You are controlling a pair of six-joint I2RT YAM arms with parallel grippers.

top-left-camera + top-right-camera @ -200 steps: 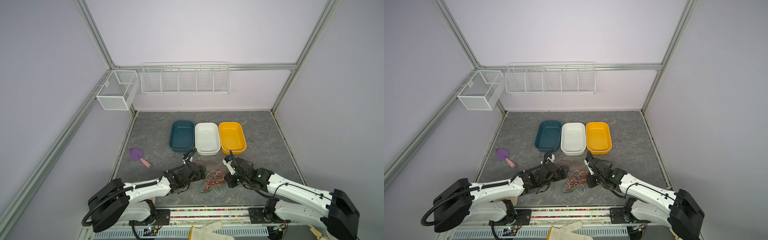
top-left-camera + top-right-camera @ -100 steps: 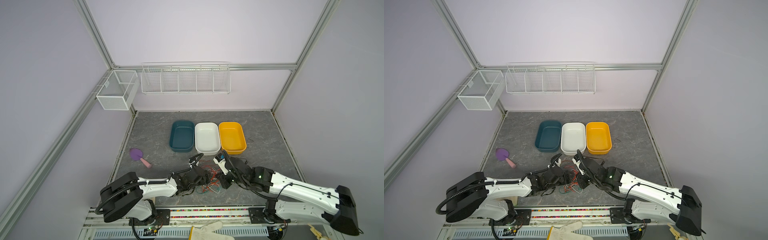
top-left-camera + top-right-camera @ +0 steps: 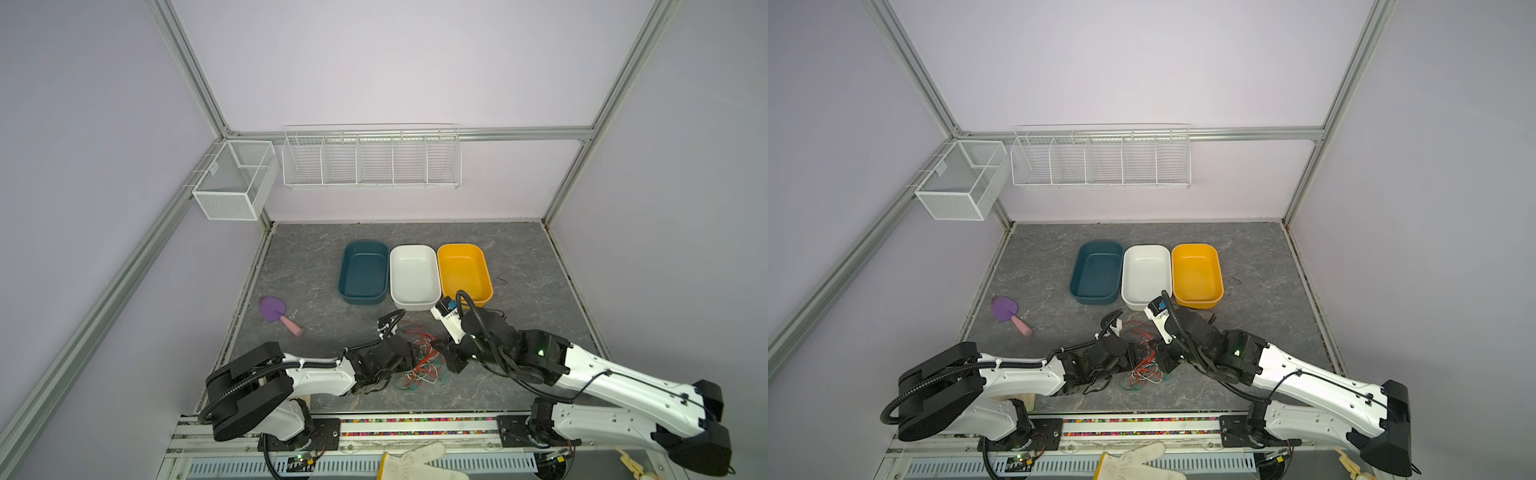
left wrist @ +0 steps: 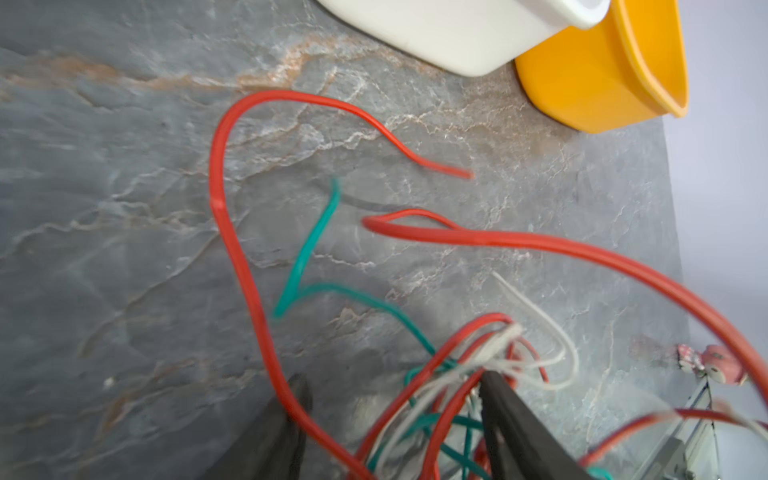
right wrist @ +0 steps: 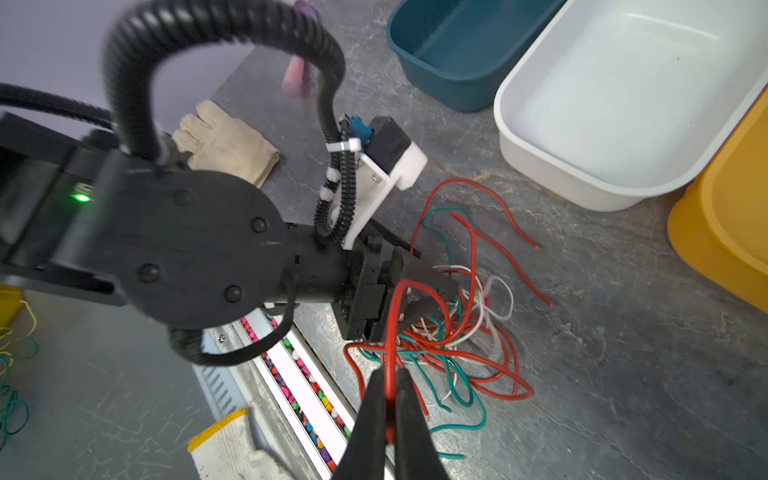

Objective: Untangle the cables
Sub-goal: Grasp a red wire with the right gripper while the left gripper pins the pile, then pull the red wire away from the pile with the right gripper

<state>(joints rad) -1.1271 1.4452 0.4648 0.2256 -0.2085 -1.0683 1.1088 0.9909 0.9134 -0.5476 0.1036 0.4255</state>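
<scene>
Cables (image 3: 420, 368), a red, white and green tangle, lie on the table (image 3: 316, 266) at 6 o'clock from the white tray (image 3: 413, 248), close to the near edge. Left gripper (image 4: 392, 378) sits at the pile's 9 o'clock, jaws spread with several strands running between them. Right gripper (image 5: 390, 376), at the pile's 3 o'clock, has its jaws pressed together on a red cable (image 5: 394, 316) that rises up from the heap.

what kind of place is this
Probably a robot lab test cell: two mounted arms, an aluminium frame enclosing them, and staged props like trays and tangled cables.
</scene>
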